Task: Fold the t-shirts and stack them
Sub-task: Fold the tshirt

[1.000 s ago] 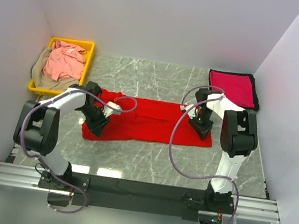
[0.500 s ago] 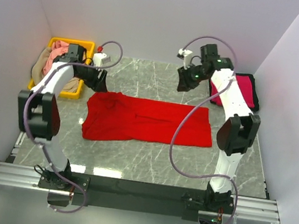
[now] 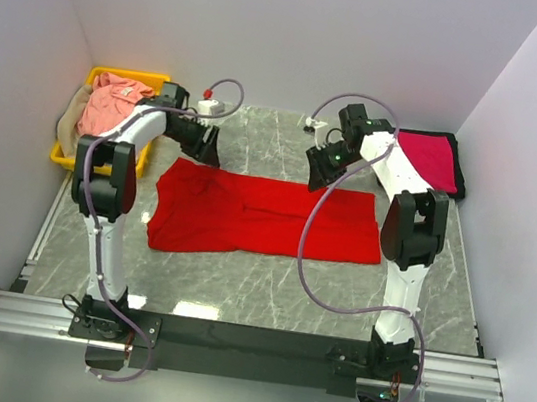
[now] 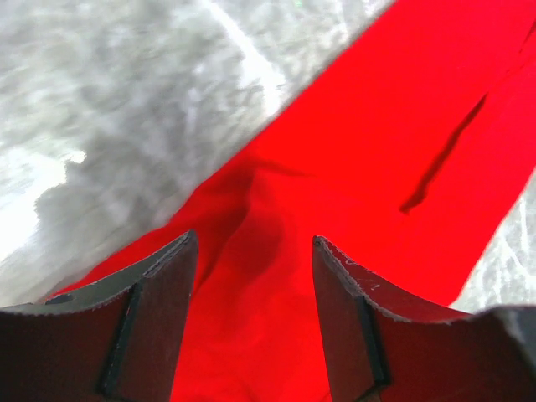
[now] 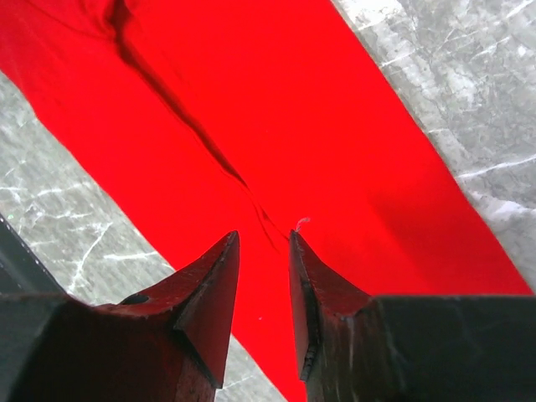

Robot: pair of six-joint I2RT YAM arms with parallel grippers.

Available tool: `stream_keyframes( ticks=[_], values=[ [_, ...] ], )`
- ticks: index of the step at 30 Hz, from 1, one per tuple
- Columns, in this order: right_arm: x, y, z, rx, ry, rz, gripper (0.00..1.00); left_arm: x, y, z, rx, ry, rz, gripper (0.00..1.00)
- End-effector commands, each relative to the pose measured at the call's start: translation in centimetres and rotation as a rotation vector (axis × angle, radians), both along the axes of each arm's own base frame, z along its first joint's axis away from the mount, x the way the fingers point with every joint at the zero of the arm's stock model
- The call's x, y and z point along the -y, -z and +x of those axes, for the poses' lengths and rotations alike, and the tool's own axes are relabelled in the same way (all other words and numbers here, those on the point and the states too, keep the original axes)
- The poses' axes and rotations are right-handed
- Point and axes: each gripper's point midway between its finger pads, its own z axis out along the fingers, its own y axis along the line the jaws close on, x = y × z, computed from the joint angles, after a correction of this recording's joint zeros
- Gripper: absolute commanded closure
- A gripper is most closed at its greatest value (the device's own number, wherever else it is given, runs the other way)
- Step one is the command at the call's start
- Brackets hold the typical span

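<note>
Our left claw (image 3: 206,147) gapes wide and empty over the far left corner of the bright red t-shirt (image 3: 266,219), spread flat on the table (image 3: 266,284); our right claw (image 3: 317,174), narrowly parted, holds nothing above its far edge.

The whole worktop (image 3: 266,287) is being viewed from high above and behind the arm bases, angled down and forward. The left pincer (image 4: 253,243) is being looked past by its wrist camera, close above the bright red t-shirt (image 4: 352,167). The right pincer (image 5: 264,236) is being framed likewise, close and steeply downward. The shirt and the marble around it are being shared by all three views.
</note>
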Motion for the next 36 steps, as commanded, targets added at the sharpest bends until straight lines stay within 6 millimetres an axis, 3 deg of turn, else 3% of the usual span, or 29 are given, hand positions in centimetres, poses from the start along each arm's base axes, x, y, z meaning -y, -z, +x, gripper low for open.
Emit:
stream_keyframes(
  ticks=[1, 4, 10, 15, 17, 22, 27, 29, 34, 36],
  values=[
    [0.5, -3.1, 0.6, 0.095, 0.017, 0.017, 0.63, 2.1, -0.2, 0.9, -0.008, 0.016, -0.037, 0.38],
    [0.8, -3.2, 0.7, 0.096, 0.029, 0.016, 0.63, 2.5, 1.7, 1.3, -0.043, 0.004, 0.008, 0.40],
    [1.4, -3.3, 0.9, 0.081, 0.046, 0.022, 0.63, 2.3, 1.8, 2.5, 0.026, -0.022, 0.070, 0.39],
    [1.5, -3.2, 0.9, 0.083, 0.049, 0.015, 0.63, 2.9, 1.9, 1.2, -0.017, 0.037, 0.055, 0.50],
    [1.6, -3.0, 1.0, 0.082, 0.047, 0.007, 0.63, 3.4, 1.0, 0.6, -0.006, 0.071, 0.023, 0.53],
    [1.9, -2.7, 0.8, 0.078, 0.046, -0.008, 0.64, 4.4, 0.5, -1.2, -0.044, 0.129, -0.025, 0.54],
    [1.9, -2.7, 0.9, 0.081, 0.053, -0.002, 0.64, 5.0, -0.9, -1.1, 0.017, 0.143, -0.061, 0.89],
    [1.8, -2.7, 0.9, 0.076, 0.053, 0.002, 0.64, 5.6, -2.6, -0.4, 0.095, 0.146, -0.064, 0.99],
    [1.8, -2.7, 0.9, 0.072, 0.054, 0.001, 0.64, 7.6, -4.8, -1.9, 0.199, 0.220, -0.036, 0.99],
    [1.7, -2.7, 0.7, 0.065, 0.050, 0.002, 0.64, 7.8, -4.8, -3.2, 0.218, 0.242, -0.013, 0.99]
  ],
)
